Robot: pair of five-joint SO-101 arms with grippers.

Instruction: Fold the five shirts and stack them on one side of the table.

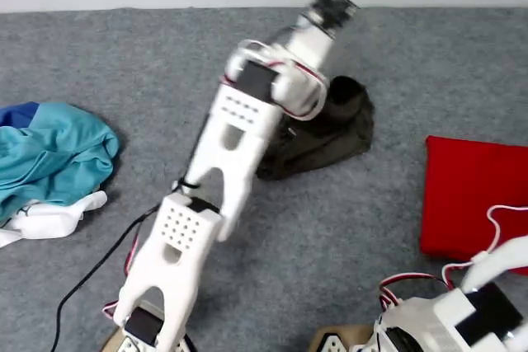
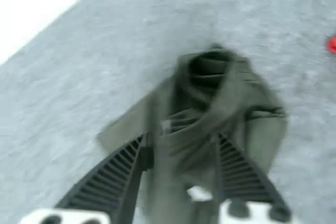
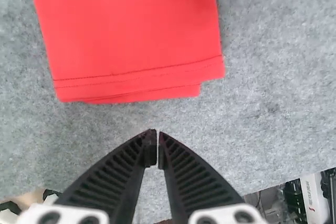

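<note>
A dark olive shirt (image 1: 330,133) lies crumpled at the middle back of the grey table. My left arm stretches over it, and in the left wrist view my left gripper (image 2: 181,140) is partly open and empty above the olive shirt (image 2: 231,93), the cloth lying on the table below the jaws. A folded red shirt (image 1: 474,199) lies flat at the right edge. My right gripper (image 3: 153,132) is shut on nothing, hovering over bare table just short of the red shirt's (image 3: 126,30) hemmed edge.
A loose heap of teal and blue shirts (image 1: 49,154) with a white shirt (image 1: 49,218) under it lies at the left edge. A black cable (image 1: 91,274) trails along the front left. Bare grey table (image 1: 346,228) lies between the olive and red shirts.
</note>
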